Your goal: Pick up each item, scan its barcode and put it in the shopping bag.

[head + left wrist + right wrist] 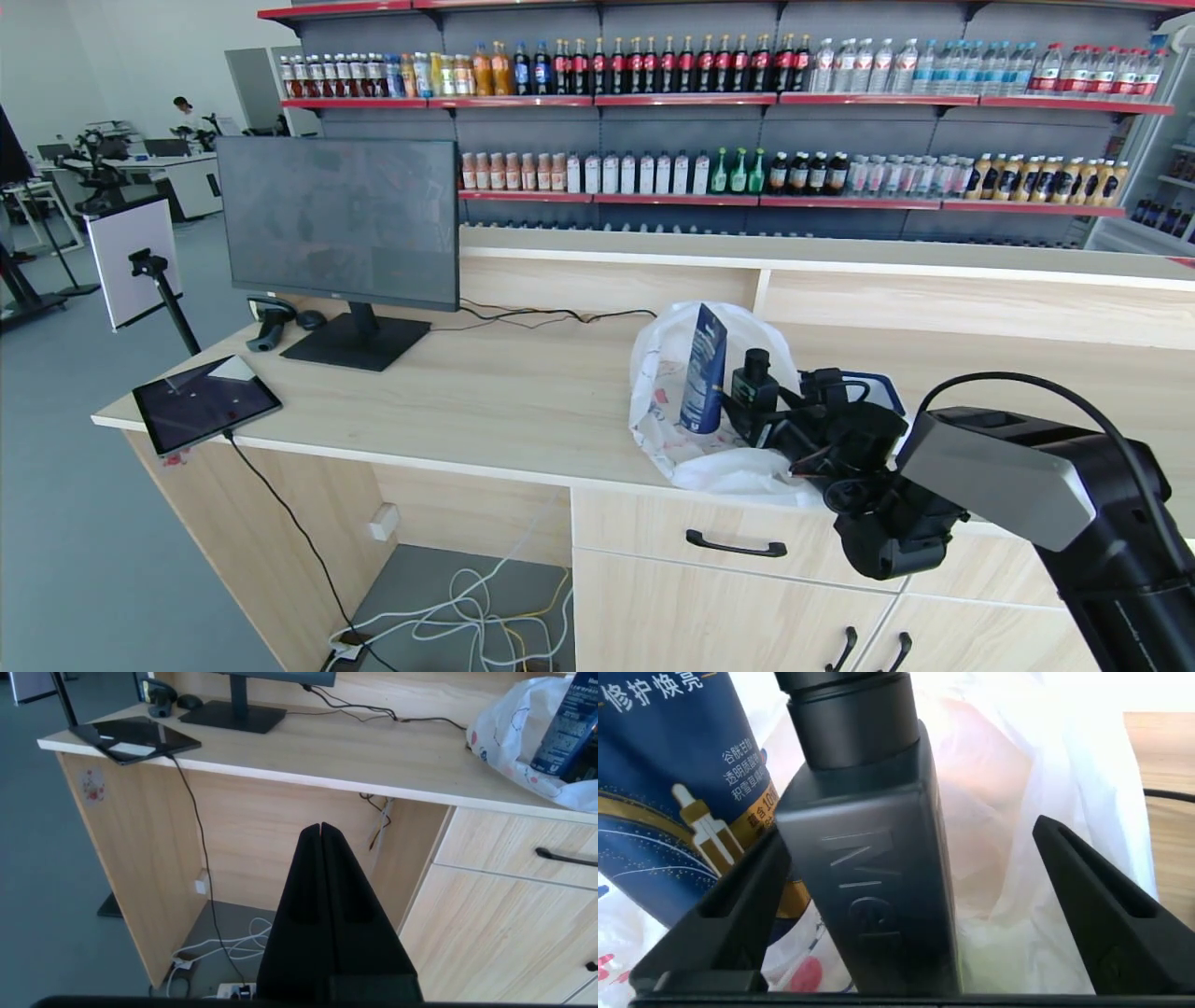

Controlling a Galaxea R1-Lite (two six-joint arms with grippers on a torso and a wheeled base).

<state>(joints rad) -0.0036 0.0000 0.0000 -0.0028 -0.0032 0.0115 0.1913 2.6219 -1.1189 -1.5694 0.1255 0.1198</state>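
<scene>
A white shopping bag [651, 397] lies open on the wooden counter [485, 392] at the right. A blue tube [705, 366] stands upright in it. Just right of the tube a black bottle [752, 385] with a black cap stands at the bag's mouth. My right gripper [758, 415] is open around this bottle [868, 887]: one finger [719, 915] lies close against it, the other finger [1102, 915] stands well apart. The tube [682, 793] and the bag [1018, 812] are behind it. My left gripper [320, 831] is shut and empty, low in front of the counter.
A monitor [341, 224] stands at the counter's back left, with a black handheld scanner [269, 327] and a mouse beside its foot. A tablet [205, 401] lies on the front left corner, its cable hanging down. Drawers sit under the counter; drink shelves stand behind.
</scene>
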